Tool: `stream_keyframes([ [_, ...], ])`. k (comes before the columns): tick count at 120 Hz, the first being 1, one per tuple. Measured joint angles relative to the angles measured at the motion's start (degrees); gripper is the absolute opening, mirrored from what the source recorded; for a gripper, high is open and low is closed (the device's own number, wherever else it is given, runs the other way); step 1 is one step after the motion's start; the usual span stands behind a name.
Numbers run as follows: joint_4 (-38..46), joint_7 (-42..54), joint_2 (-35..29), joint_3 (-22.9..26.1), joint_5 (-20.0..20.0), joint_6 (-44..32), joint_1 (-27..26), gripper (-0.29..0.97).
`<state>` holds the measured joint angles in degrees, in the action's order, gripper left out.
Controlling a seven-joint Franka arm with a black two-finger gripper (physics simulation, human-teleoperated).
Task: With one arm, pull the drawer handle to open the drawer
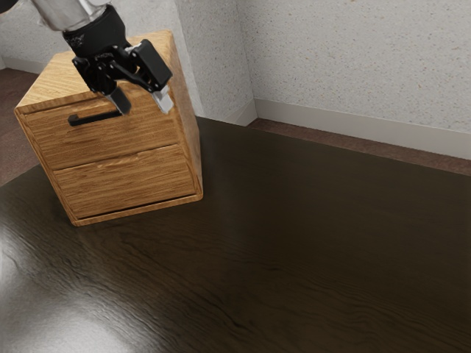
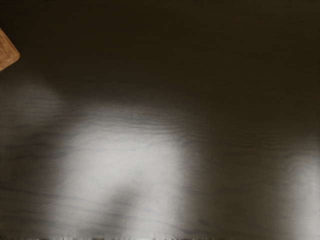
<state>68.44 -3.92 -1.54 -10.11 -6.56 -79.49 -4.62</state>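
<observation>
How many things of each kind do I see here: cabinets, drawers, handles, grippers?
wooden cabinet: 1
drawers: 2, the upper drawer and the lower drawer
black handle: 1, on the upper drawer
gripper: 1
Total: 5

Arm (image 1: 70, 11) from upper left; pincer (image 1: 141, 101) tilted down, jaws apart.

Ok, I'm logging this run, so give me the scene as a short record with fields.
cabinet: wooden, two drawers, standing on the table
top drawer: looks shut
handle: black bar on the top drawer
bottom drawer: looks shut
gripper: open, at the handle's end toward the exterior view's right, not closed on it
table: dark glossy wood
</observation>
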Motion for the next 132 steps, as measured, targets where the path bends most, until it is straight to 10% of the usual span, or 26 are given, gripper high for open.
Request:
stream_keyframes([
  [57,1.61,0.34,-0.4,-0.15,0.83,4.28,2.79,0.68],
  [82,25.86,1.07,-18.83,1.05,1.53,-4.82,-0.14,0.68],
  [103,27.98,3.85,-20.14,2.9,11.14,-10.87,-0.51,0.68],
  [132,30.52,10.91,-19.81,1.61,14.65,-15.5,-0.5,0.68],
])
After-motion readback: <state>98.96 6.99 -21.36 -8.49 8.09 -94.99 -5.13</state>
